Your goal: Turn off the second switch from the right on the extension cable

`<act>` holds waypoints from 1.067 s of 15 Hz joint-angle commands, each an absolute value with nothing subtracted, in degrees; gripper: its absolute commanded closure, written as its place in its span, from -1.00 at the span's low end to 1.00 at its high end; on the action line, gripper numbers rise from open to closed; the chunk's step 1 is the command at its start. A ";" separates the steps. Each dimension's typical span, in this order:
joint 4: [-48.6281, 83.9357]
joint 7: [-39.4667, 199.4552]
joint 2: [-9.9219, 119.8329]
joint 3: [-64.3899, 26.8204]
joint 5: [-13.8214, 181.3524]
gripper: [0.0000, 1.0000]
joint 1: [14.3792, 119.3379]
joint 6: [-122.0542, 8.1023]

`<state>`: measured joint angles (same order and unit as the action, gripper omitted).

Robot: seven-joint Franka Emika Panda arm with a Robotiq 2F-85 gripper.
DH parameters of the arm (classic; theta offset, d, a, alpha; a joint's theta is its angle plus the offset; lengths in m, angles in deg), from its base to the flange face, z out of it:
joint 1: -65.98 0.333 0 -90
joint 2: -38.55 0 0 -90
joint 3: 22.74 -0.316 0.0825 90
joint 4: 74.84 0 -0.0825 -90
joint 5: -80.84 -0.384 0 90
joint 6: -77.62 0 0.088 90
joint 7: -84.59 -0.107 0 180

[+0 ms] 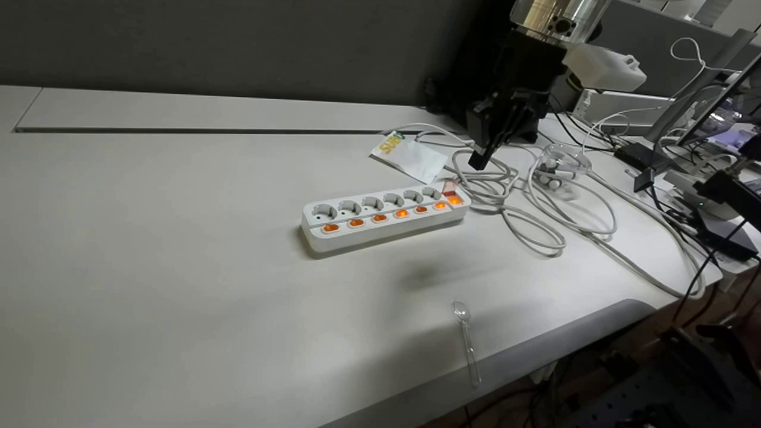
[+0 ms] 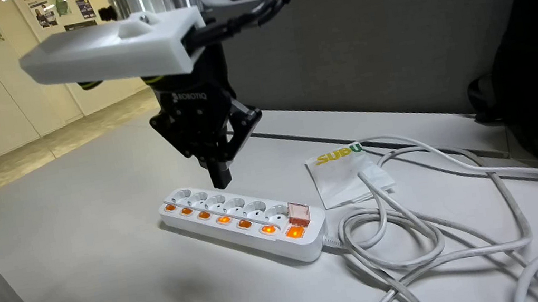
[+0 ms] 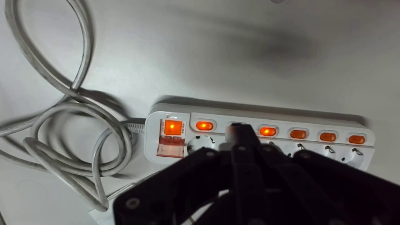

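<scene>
The extension cable is a white power strip [image 1: 380,229] lying flat on the table, also in an exterior view [image 2: 238,230] and the wrist view [image 3: 281,118]. The switch, second from the right in the row of six, looks dull and unlit in both exterior views [image 1: 421,209] [image 2: 245,224]. In the wrist view it is mostly hidden behind the fingertips. The switches on both sides of it glow. My gripper [image 1: 479,161] is shut and empty, in the air above the strip. It also shows in an exterior view [image 2: 221,179] and in the wrist view [image 3: 245,131].
A large lit main switch [image 2: 295,232] with a red flap sits at the cord end. A tangle of white and grey cables [image 2: 396,254] lies beside that end. A paper napkin [image 1: 410,156] lies behind the strip. A clear plastic spoon [image 1: 467,339] lies near the table's front edge.
</scene>
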<state>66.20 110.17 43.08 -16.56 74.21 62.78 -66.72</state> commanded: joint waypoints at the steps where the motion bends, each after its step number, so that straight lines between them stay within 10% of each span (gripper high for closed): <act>1: 66.09 112.34 44.34 -18.33 70.54 1.00 61.39 -69.43; 16: 60.21 111.86 56.81 -21.05 69.75 1.00 56.27 -77.31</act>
